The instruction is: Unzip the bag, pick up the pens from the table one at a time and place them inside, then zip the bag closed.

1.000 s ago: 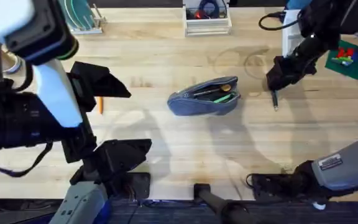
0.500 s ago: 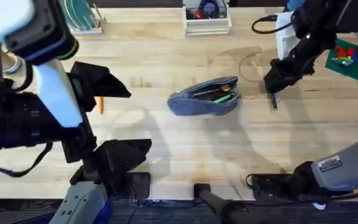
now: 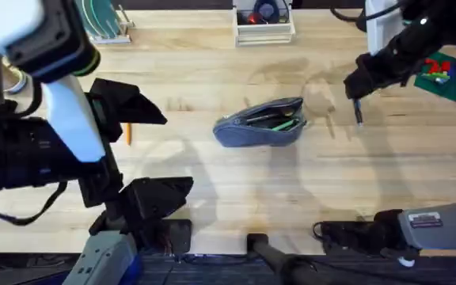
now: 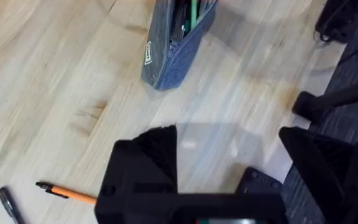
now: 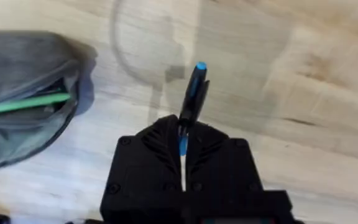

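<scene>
- A dark pen (image 5: 192,99) with a blue tip is clamped between the closed fingers of the right gripper (image 3: 358,89), held above the table (image 3: 291,190) to the right of the bag (image 3: 261,123).
- The bag is seen unzipped at mid-table, green pens (image 3: 282,124) lying inside.
- The left gripper (image 4: 229,155) is held wide open above the table's left side.
- An orange pen (image 4: 67,193) is left lying near it.

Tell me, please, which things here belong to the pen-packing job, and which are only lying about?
For the job: bag, open; blue pen in the right gripper; orange pen; dark pen.

Lying about: white tray; toy bricks; dish rack.
</scene>
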